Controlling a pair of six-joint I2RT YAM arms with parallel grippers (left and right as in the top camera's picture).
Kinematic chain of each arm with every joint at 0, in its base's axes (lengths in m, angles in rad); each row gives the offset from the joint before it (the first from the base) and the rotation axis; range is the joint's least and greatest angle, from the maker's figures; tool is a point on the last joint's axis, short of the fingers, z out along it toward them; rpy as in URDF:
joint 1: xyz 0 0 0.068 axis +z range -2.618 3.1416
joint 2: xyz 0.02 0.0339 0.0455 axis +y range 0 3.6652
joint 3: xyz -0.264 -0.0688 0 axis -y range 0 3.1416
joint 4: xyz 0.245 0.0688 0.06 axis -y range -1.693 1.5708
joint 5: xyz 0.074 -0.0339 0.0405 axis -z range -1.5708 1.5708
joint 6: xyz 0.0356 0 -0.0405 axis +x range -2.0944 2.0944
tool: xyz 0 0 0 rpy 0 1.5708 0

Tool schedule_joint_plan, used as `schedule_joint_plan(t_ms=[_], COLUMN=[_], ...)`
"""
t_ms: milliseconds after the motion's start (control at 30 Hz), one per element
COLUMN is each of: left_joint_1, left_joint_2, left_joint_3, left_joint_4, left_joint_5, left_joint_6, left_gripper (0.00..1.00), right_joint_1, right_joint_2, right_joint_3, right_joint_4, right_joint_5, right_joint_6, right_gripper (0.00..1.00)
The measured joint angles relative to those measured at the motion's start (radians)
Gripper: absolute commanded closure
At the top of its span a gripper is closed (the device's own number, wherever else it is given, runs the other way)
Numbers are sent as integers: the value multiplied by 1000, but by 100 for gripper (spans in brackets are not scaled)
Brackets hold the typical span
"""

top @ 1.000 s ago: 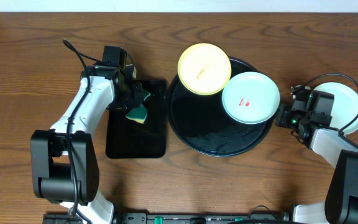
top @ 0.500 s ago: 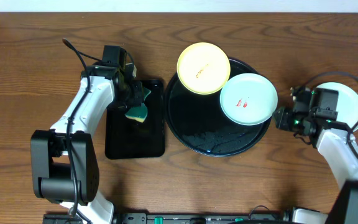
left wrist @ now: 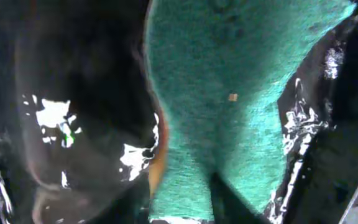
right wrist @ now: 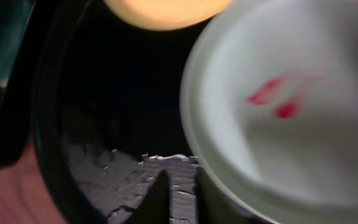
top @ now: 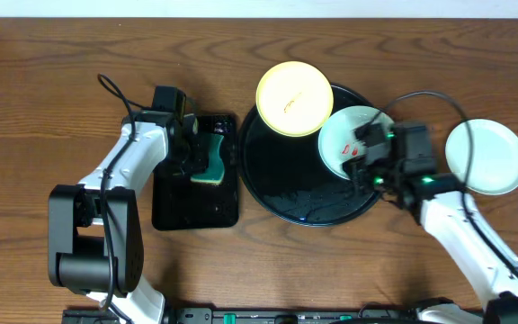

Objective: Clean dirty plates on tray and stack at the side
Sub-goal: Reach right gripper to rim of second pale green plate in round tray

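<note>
My right gripper (right wrist: 178,198), nearly closed and empty, has swung in from the table over the tray (top: 281,193); a red-smeared mint plate (right wrist: 291,112) lies just ahead. My left gripper (top: 196,155) is part open and has lowered the sponge (left wrist: 241,106). No writing is readable.

I see the desk (top: 43,81) as brown wood with clear grain, faintly satin; the round tray (top: 286,193) is glossy black and wet-looking, throwing white glints; the rectangular tray (top: 174,207) shines likewise; the sponge (top: 212,160) shows a rough, fibrous green scouring face; the plates (top: 484,157) look smooth, with a soft sheen.
</note>
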Motion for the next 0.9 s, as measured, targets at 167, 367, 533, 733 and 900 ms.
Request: schedule_joint_plan(t_ms=[167, 367, 533, 733, 900], left_joint_1=[1, 1, 1, -4, -37], left_joint_2=[0, -1, -47, -76, -62], left_joint_3=[0, 7, 20, 34, 34], left_joint_4=[23, 26, 47, 53, 64], left_joint_5=[0, 1, 2, 6, 5], left_joint_6=[-1, -1, -5, -43, -67], left_gripper=[59, 59, 55, 55, 55], right_joint_1=[98, 159, 166, 166, 166], right_joint_2=[74, 180, 240, 240, 239], right_joint_3=[0, 0, 3, 22, 38], right_joint_4=[8, 24, 1, -89, -184], right_joint_5=[46, 94, 114, 121, 115], right_joint_6=[-3, -2, 23, 41, 45], right_gripper=[83, 89, 98, 99, 99])
